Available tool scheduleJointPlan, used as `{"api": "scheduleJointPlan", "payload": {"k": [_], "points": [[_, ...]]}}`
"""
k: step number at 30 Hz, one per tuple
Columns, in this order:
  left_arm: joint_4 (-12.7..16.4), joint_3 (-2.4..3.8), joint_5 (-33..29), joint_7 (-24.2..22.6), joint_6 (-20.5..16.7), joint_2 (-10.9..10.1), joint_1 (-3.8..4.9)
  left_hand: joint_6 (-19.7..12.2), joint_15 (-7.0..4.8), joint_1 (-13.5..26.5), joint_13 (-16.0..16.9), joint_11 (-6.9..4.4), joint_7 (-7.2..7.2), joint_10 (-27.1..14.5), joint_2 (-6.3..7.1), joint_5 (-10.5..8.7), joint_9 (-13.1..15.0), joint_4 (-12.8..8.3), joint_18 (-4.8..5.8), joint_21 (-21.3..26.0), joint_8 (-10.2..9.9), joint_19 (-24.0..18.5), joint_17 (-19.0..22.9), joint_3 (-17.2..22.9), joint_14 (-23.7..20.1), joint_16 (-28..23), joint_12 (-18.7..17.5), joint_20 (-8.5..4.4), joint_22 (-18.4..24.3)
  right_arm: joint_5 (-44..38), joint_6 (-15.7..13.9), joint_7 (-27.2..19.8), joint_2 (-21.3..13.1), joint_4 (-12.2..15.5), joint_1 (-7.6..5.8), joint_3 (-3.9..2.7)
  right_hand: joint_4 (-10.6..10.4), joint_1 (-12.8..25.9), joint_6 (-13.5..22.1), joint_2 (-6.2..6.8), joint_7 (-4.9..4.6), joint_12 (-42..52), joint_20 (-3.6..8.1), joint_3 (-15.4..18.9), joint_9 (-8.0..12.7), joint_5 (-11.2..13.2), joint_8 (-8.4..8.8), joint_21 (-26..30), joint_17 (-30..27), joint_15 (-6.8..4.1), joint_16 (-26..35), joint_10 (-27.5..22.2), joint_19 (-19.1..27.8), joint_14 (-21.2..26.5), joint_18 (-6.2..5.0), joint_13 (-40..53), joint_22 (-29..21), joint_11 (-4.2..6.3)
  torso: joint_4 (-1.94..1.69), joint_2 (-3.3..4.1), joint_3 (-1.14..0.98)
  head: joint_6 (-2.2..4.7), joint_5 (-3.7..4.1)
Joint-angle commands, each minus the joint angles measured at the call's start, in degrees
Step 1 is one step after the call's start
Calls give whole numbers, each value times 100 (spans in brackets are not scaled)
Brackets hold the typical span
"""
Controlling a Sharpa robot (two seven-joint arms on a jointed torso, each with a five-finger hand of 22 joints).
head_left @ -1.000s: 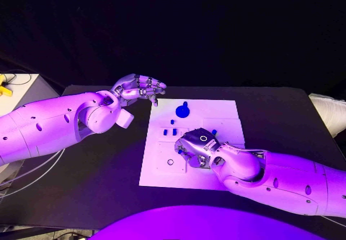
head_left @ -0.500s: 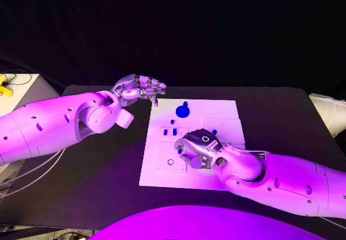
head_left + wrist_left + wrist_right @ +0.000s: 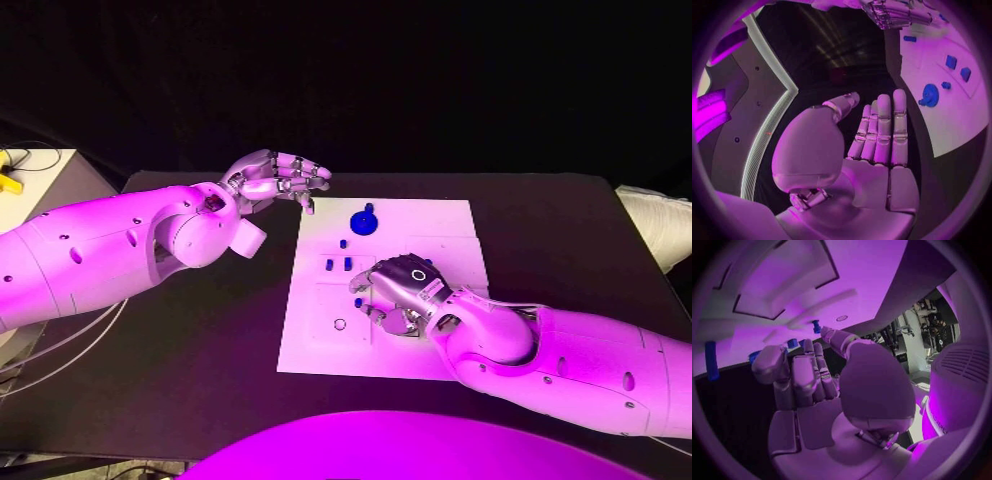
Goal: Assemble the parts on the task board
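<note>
Now the right hand (image 3: 401, 292) hovers low over the white task board (image 3: 433, 222); whether it grips a small blue plastic peg (image 3: 816, 326) I cannot tell. Likely light, stiff, slippery: pinch its sides. The left hand (image 3: 277, 178) waits open, beside the board.

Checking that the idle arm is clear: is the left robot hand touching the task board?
Apart. In the head view the left robot hand hangs at the task board's far corner, raised well above it.
</note>
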State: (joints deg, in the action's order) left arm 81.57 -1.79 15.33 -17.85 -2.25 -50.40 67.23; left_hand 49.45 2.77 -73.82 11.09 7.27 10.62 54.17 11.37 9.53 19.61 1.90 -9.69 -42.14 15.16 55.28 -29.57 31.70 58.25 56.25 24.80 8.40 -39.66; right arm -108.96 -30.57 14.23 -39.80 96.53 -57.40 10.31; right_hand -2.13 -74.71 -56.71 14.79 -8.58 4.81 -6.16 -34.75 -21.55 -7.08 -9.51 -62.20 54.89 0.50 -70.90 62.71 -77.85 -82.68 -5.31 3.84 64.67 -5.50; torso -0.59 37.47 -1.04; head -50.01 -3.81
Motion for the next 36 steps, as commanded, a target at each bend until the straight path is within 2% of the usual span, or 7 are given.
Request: {"api": "scheduleJointPlan", "payload": {"k": [1,6,10,17,21,27,36], "points": [[7,4,-37,-15,112,5,-4,-14,45,-45,-5,2,21,-31,-10,-14,3,-1,-81,14,-29,30,7,-36,-14,-34,-19,16,7,218,-267,-69,-113,131,-27,-17,-8,-58,28,10,-1,66,5,36,12,-24,34,-29,39,-7,-15,47,-16,13,-84,11,46,6,1,-5,5,1,28],[6,4,-37,-27,114,0,-9,-15,47,-44,-7,3,22,-36,-10,-18,4,2,-81,17,-29,30,8,-40,-15,-35,-21,17,10,803,14,-217,-490,381,-253,-73,-44,-82,26,9,-1,178,21,11,20,-38,50,-276,190,-21,-130,174,-165,-72,-31,14,271,25,11,-12,11,1,105],[6,4,-43,-47,114,-4,-14,-17,48,-42,-8,5,22,-39,-8,-22,4,4,-80,21,-30,31,8,-45,-17,-36,-22,18,13,1476,442,-440,-858,499,-559,-100,-68,-76,45,20,-19,213,27,3,28,-42,69,-443,291,-29,-196,220,-256,-108,5,9,420,27,16,-21,16,1,177],[-1,4,-50,-80,121,1,-26,-17,48,-42,-8,5,22,-39,-8,-22,4,4,-80,21,-30,31,8,-45,-17,-36,-22,18,13,1934,969,-790,-1351,402,-969,-127,-114,-13,108,139,-17,210,29,169,43,-121,117,-512,393,-17,-285,147,-305,-149,21,-9,492,21,31,-40,16,1,236],[-2,4,-51,-86,125,2,-32,-17,48,-42,-8,5,22,-39,-8,-22,4,4,-80,21,-30,31,8,-45,-17,-36,-22,18,13,1812,1198,-782,-1420,252,-1035,-131,-169,-12,238,126,5,172,32,469,76,-175,202,-530,443,-16,-343,-38,-324,-166,27,-14,522,24,27,-34,15,1,256],[-5,4,-52,-90,131,2,-38,-17,48,-42,-8,5,22,-39,-8,-22,4,4,-80,21,-30,31,8,-45,-17,-36,-22,18,13,1447,1496,-719,-1383,15,-1074,-132,-451,-437,321,-143,90,276,18,1647,152,-124,329,-402,465,11,-425,-313,-314,-169,8,-4,460,-3,22,-17,16,1,275],[-6,4,-55,-91,137,2,-40,-17,48,-42,-8,5,22,-39,-8,-22,4,4,-80,21,-30,31,8,-45,-17,-36,-22,18,13,1153,1560,-588,-1184,-207,-1053,-124,-637,-725,266,-280,95,390,19,1920,188,-121,353,-342,420,12,-432,-330,-315,-157,-1,-1,436,1,15,-21,17,1,276]]}}
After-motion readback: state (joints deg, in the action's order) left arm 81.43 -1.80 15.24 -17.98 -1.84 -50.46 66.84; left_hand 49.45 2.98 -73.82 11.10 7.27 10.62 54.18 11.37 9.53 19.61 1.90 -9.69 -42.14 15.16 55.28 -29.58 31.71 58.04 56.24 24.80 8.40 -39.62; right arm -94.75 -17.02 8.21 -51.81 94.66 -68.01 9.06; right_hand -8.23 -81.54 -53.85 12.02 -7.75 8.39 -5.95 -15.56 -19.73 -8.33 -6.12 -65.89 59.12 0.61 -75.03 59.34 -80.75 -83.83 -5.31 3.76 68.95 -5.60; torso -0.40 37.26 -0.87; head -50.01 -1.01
